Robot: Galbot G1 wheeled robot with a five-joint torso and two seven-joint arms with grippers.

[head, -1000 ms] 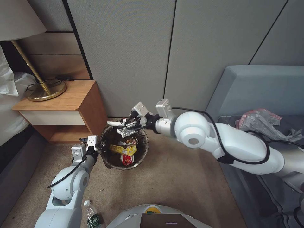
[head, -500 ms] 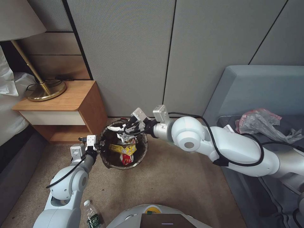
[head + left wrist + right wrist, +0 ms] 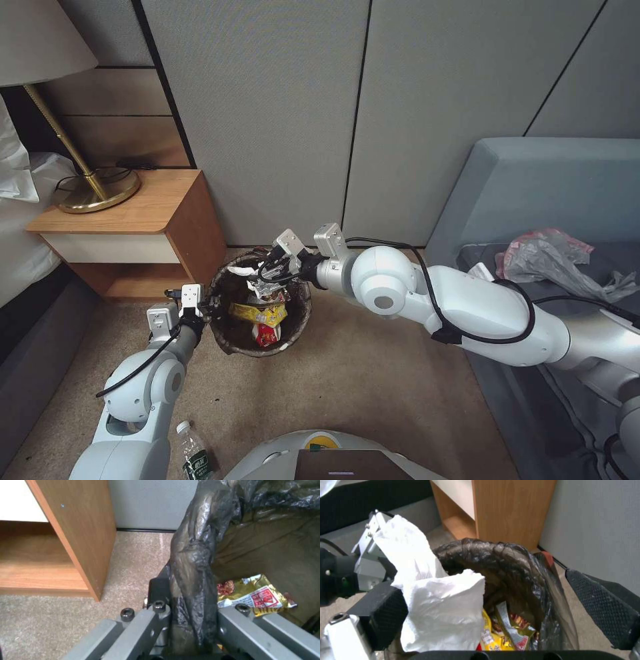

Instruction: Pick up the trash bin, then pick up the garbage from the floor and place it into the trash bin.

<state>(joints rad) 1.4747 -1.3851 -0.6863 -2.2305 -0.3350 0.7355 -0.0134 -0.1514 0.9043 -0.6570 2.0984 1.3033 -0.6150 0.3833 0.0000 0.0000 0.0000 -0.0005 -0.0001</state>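
The head view looks steeply down on the trash bin [image 3: 261, 307] from above. Both wrist views sit close at its rim, sharing the nightstand [image 3: 76, 530] beside it.

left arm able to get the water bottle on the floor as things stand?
Probably not. The left gripper is clamped on the trash bin rim, so it is occupied. The clear plastic bottle lies on open carpet beside that arm's elbow, unobstructed but close in.

A bedroom: bed [image 3: 17, 200], wooden nightstand [image 3: 133, 230], brass lamp [image 3: 87, 180], carpet [image 3: 373, 387].
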